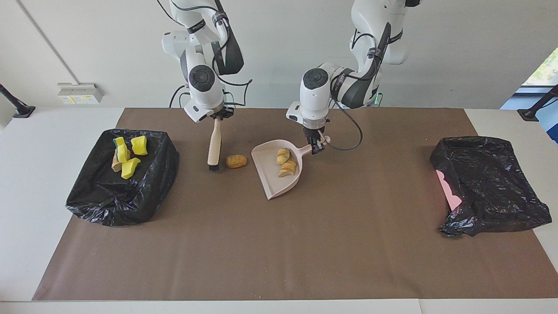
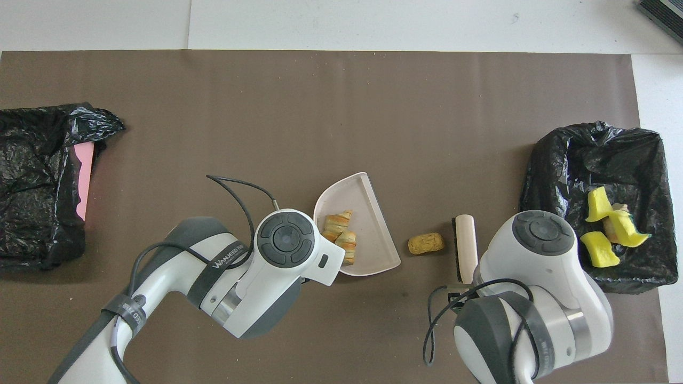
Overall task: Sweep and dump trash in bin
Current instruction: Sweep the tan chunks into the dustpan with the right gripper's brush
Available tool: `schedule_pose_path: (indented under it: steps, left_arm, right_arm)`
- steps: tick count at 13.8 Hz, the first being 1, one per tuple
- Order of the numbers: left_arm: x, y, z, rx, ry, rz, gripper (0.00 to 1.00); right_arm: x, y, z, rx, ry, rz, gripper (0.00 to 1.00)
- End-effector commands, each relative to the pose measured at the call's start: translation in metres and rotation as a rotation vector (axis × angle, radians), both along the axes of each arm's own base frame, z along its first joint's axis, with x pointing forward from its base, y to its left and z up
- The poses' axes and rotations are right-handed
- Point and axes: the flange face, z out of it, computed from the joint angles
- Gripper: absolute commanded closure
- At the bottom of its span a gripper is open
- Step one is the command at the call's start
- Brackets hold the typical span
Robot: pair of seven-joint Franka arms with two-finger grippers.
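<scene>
My right gripper point(image 1: 218, 117) is shut on the top of a cream brush point(image 1: 214, 146), which slants forward with its dark bristles just off the mat. One golden-brown trash piece point(image 1: 236, 161) lies on the mat between the brush point(image 2: 465, 246) and the pale pink dustpan point(image 1: 273, 179). Two more bread-like pieces point(image 1: 286, 162) lie in the pan. My left gripper point(image 1: 317, 147) is shut on the dustpan's handle. The bin point(image 1: 144, 196), lined with a black bag, stands at the right arm's end and holds yellow sponge chunks point(image 1: 130, 155). In the overhead view both grippers are hidden under the arms.
A second black bag point(image 1: 488, 183) with a pink thing point(image 1: 449, 189) showing at its edge lies at the left arm's end. A brown mat point(image 1: 279, 253) covers the table. Cables loop off both wrists.
</scene>
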Motion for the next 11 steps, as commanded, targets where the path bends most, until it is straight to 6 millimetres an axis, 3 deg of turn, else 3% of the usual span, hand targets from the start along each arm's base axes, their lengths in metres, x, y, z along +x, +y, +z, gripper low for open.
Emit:
schedule_pose_path:
  steps: [1, 4, 11]
  left_arm:
    - [-0.015, 0.009, 0.003, -0.005, -0.012, -0.027, 1.0]
    - [-0.013, 0.01, 0.003, -0.009, -0.015, -0.023, 1.0]
    - [-0.01, 0.014, 0.001, -0.011, -0.015, -0.015, 1.0]
  right_arm:
    - [0.0, 0.0, -0.009, 0.068, -0.009, 0.084, 1.0]
    - [0.001, 0.015, -0.012, 0.212, 0.006, 0.081, 1.0]
    - [-0.002, 0.072, 0.008, 0.604, 0.018, -0.025, 1.0]
